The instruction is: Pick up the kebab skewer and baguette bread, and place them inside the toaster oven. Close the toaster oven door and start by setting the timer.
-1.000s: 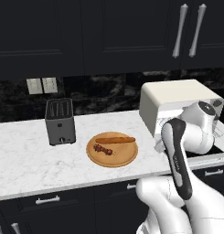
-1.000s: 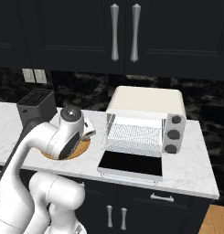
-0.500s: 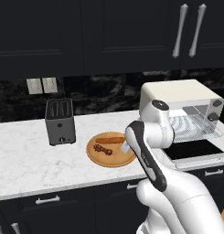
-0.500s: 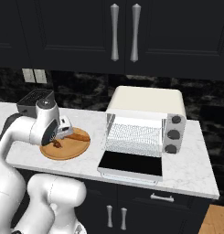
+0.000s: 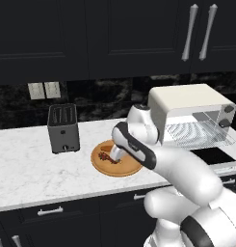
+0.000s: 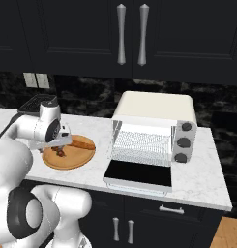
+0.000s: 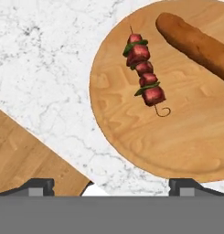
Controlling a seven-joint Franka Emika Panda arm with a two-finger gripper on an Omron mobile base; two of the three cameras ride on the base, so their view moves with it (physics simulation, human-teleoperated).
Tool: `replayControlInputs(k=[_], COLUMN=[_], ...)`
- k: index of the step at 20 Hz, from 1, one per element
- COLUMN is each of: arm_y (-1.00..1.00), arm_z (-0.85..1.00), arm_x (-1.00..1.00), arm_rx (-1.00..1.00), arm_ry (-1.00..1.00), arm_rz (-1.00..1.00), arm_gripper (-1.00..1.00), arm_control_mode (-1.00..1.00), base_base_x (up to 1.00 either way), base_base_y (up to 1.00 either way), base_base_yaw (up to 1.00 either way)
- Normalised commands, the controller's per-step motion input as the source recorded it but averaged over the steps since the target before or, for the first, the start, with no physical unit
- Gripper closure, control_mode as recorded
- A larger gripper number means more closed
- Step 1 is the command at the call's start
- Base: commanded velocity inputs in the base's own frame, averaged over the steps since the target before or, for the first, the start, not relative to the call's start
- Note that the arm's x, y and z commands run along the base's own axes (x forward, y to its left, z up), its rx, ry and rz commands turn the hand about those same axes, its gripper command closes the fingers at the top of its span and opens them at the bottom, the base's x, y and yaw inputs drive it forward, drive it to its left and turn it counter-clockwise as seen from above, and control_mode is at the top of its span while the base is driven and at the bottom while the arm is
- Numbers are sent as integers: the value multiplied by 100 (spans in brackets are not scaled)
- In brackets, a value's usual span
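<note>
White marble counter (image 5: 28, 164) under dark cabinets (image 5: 66, 38).

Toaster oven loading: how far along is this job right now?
Done: the toaster oven door is already down, wire rack bare. In hand: the open claw hovers over the round wooden board, holding nothing; the kebab skewer and the baguette bread lie there apart. Left: both picks, loading the toaster oven, closing the door, setting the timer.
</note>
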Motion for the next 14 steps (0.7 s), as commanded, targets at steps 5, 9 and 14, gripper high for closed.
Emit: replayControlInputs(k=[5, 9, 14], arm_y=[0, 0, 1], arm_z=[-31, -36, -34], arm_x=[12, 17, 20], arm_rx=[0, 0, 0], arm_ry=[3, 0, -5], arm_rz=[0, 0, 0], arm_gripper=[-100, -100, -100], arm_control_mode=[-100, -100, -100], base_base_x=[0, 0, 0], base_base_y=[0, 0, 0], base_base_yaw=[0, 0, 0])
